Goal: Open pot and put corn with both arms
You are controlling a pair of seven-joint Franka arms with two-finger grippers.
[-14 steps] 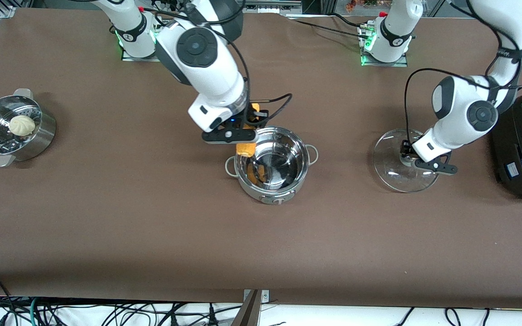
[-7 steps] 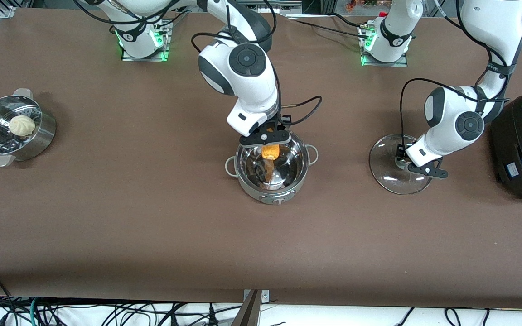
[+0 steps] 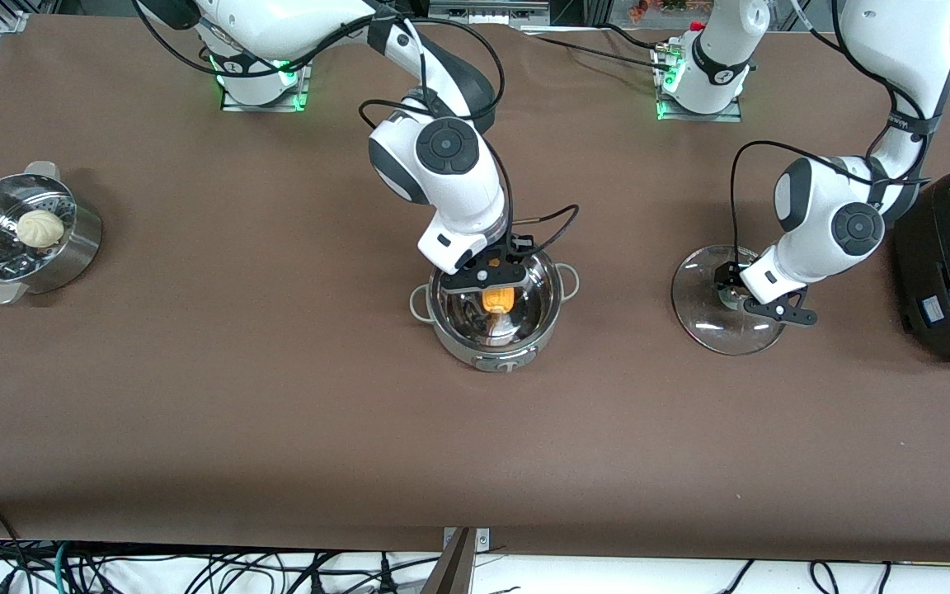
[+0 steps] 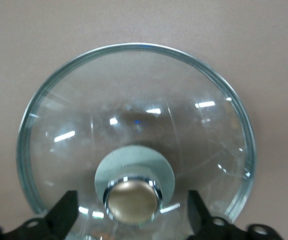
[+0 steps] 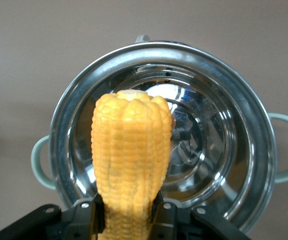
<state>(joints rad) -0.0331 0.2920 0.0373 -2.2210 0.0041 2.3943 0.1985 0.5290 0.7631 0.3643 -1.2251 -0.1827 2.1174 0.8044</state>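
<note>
My right pincer [image 3: 487, 276] gripped the stiff, bumpy corn [image 5: 131, 155] by one end over the pot [image 3: 493, 318]; left pincer [image 4: 133, 212] stood open around the lid [image 4: 133, 125] knob.

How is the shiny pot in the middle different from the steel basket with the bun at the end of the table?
The round shiny steel pot has smooth solid walls; the perforated steel steamer basket has holes. A gripper holds a yellow corn cob over the pot; a white bun lies in the basket. Both are lidless, with side handles.

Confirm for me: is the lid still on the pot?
No. The lid lies on the table under the open left gripper, and the pot stands open.
</note>
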